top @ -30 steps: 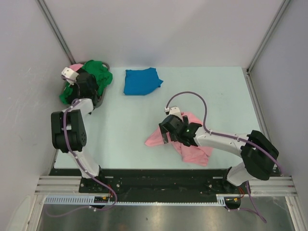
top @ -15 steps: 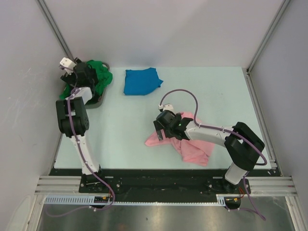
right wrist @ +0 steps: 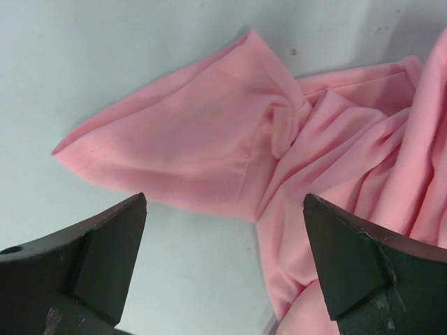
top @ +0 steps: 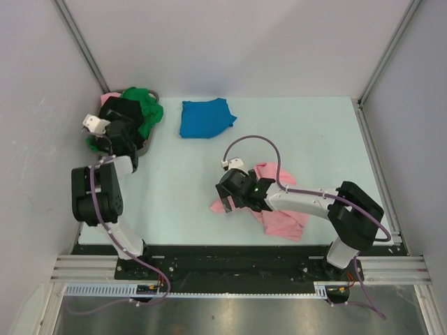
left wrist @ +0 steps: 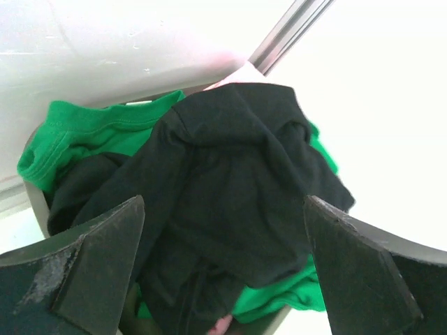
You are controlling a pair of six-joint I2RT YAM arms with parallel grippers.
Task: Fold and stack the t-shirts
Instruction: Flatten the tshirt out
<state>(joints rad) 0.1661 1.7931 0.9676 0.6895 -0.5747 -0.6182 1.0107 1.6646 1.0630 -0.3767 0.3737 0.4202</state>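
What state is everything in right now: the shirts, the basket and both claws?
blue t-shirt, folded flat
pink t-shirt, crumpled, unfolded
black t-shirt, bunched in basket
green t-shirt, bunched under black one
basket, full
left gripper, open, empty, above basket
right gripper, open, empty, above pink t-shirt
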